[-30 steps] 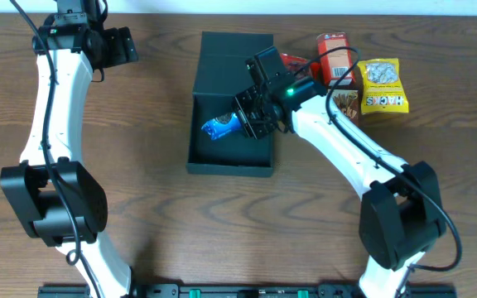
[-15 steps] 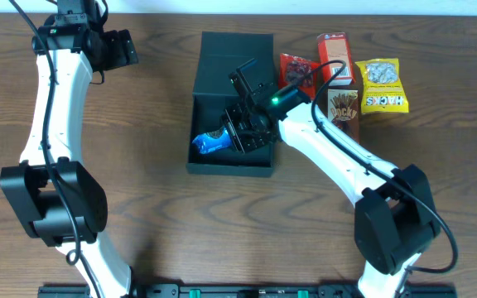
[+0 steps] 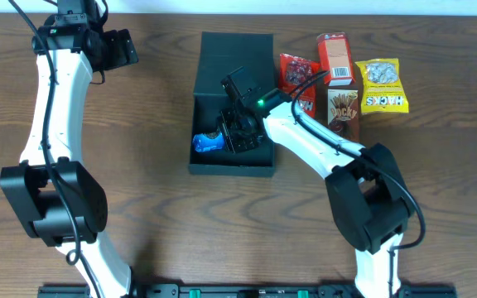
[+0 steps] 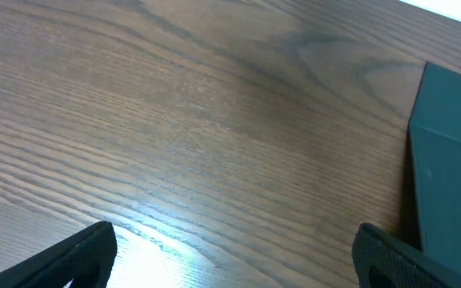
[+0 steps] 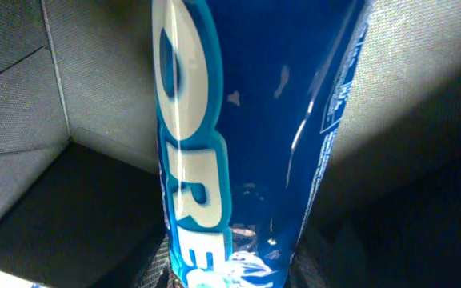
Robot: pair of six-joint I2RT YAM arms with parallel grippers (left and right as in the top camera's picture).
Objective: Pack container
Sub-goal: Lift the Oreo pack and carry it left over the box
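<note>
The container (image 3: 232,170) is a dark square box lying open mid-table, its flap lid (image 3: 237,45) folded back. My right gripper (image 3: 232,136) reaches down inside it, shut on a blue snack pack (image 3: 208,142) whose free end points to the box's left wall. In the right wrist view the blue pack (image 5: 254,120) fills the frame between my fingers, with the container's dark inner walls (image 5: 22,80) around it. My left gripper (image 3: 125,47) hovers open over bare wood at the far left, and in its wrist view the container's corner (image 4: 454,160) shows at right.
Right of the container lie a red snack pack (image 3: 298,79), an orange-red carton (image 3: 334,56), a brown stick-biscuit box (image 3: 343,112) and a yellow bag (image 3: 382,86). Bare wooden table (image 4: 214,120) lies under the left gripper (image 4: 234,256).
The right gripper has carried the blue pack leftward and lower into the container's left half. The left arm has not moved.
</note>
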